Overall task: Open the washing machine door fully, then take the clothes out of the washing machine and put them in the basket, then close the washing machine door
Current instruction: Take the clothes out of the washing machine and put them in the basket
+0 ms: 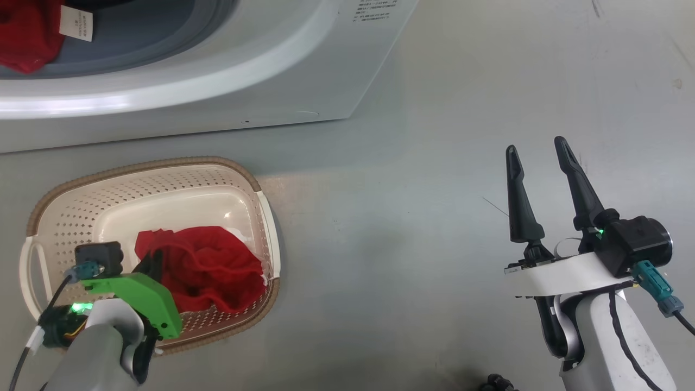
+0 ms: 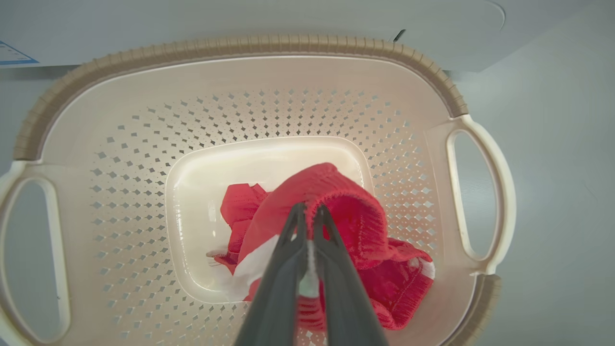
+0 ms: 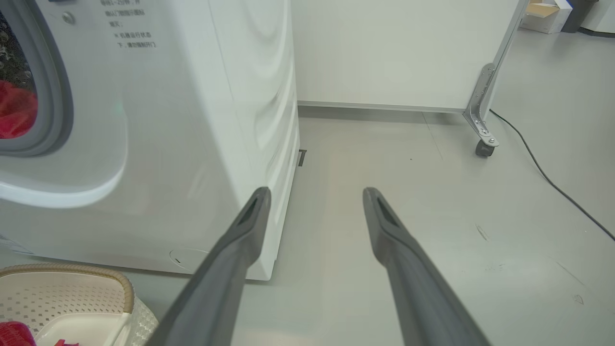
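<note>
The cream basket [image 1: 163, 163] stands on the floor in front of the white washing machine [image 1: 217, 81]. Red clothes [image 1: 212, 266] lie heaped inside the basket [image 2: 250, 45]. My left gripper [image 2: 310, 209] reaches down into it and is shut on a fold of that red fabric [image 2: 346, 202]. More red clothes [image 1: 24, 38] with a white label hang at the open drum mouth, also seen as red clothes [image 3: 14, 115] behind the grey ring. To the right, above bare floor, my right gripper [image 1: 537, 144] is open and holds nothing. The washing machine door is out of view.
Grey floor stretches to the right of the machine. In the right wrist view a white partition on a caster [image 3: 482, 144] stands behind, with a black cable [image 3: 543, 168] trailing across the floor. The machine's right front corner [image 3: 269, 269] is some way from my right gripper [image 3: 314, 192].
</note>
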`<state>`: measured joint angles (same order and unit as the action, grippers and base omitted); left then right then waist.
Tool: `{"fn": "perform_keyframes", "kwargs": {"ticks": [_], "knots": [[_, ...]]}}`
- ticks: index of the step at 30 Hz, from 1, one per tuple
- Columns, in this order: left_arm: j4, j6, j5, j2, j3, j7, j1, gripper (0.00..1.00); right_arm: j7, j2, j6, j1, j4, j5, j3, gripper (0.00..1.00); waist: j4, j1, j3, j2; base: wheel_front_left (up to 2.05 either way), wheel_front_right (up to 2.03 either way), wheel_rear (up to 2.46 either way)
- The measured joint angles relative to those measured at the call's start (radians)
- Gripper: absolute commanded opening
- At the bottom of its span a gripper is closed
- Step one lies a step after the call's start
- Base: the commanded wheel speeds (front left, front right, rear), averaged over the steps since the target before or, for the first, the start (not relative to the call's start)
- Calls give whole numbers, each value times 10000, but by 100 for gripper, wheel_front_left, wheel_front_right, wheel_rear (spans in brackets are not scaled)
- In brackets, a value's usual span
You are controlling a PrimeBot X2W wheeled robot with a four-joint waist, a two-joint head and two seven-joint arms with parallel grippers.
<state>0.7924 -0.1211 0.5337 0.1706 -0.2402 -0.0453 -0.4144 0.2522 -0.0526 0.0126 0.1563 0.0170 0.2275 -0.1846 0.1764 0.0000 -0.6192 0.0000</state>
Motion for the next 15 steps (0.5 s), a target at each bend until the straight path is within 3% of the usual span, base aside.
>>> {"fn": "perform_keyframes", "kwargs": {"ticks": [1,2,3,15], "knots": [[63,0,0,-46,-100,0,-97,31,0,6,4,-1,-6,-2,44,100,-21,0,-4,0,0,0,0],[121,0,0,-111,-165,0,-193,77,0,2,4,-1,-15,-2,65,100,-51,0,1,0,0,0,0],[190,0,0,-176,-199,-2,-275,100,0,2,2,0,-31,-2,67,100,-87,0,13,0,0,0,0],[754,-46,29,-309,-539,-732,-480,100,0,21,-4,128,-276,-29,67,100,-341,0,520,0,0,0,0]]}}
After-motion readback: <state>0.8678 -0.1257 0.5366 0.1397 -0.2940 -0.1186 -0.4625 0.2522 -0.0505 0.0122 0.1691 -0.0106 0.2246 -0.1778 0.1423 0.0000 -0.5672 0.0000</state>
